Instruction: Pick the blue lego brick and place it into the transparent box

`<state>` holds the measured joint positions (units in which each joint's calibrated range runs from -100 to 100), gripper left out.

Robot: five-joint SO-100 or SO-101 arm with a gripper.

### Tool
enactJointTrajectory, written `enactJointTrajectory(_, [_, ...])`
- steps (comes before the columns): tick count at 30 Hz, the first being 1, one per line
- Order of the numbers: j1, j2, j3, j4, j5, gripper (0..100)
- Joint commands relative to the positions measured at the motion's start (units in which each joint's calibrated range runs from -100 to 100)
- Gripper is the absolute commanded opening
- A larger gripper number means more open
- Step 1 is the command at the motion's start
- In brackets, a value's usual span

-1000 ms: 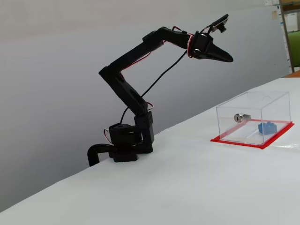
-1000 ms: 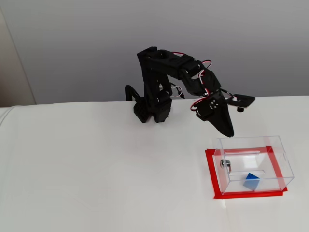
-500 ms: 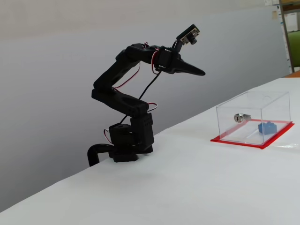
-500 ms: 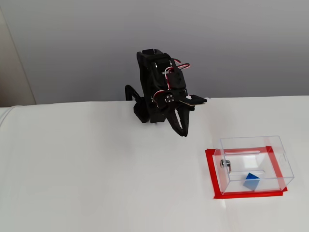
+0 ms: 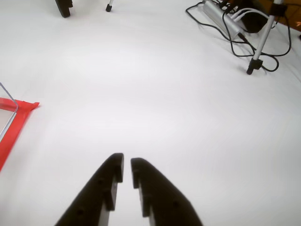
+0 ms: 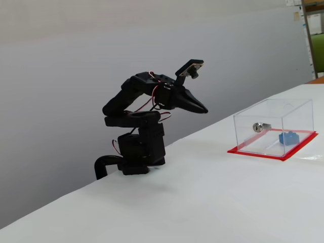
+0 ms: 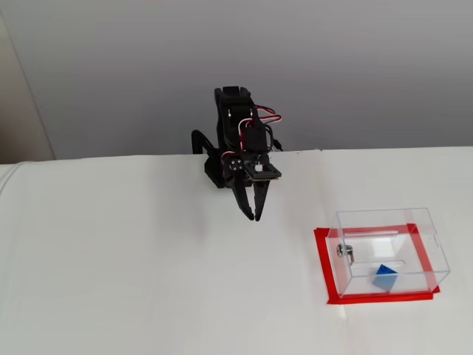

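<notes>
In the wrist view the tool [image 5: 127, 165] points down at bare white worktop [image 5: 155, 94], its two black fingers nearly pressed together with nothing between them. A corner of the clear box [image 5: 8, 110] shows at the left edge; cables and a tripod leg sit far off at top right.

In a fixed view from the side, one blue brick [image 6: 288, 137] lies inside the one box [image 6: 273, 126], near its small metal lock [image 6: 258, 126]. The arm is folded back, well apart from both.

In a fixed view from above, the brick [image 7: 384, 277] rests on the box floor — the placing looks done. The remaining risk is slight: a careless swing toward the box could knock it along the worktop.
</notes>
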<state>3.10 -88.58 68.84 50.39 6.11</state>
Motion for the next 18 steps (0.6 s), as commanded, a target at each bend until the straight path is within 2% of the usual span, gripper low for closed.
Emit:
enactJointTrajectory(1, [0.7, -5.1, 6.5, -0.8, -1.7, 2])
enactJointTrajectory(6, [0.8, -11.1, 15.4, -0.8, -3.2, 2])
enactJointTrajectory(18, [5.4, -11.2, 27.2, -0.8, -3.9, 2])
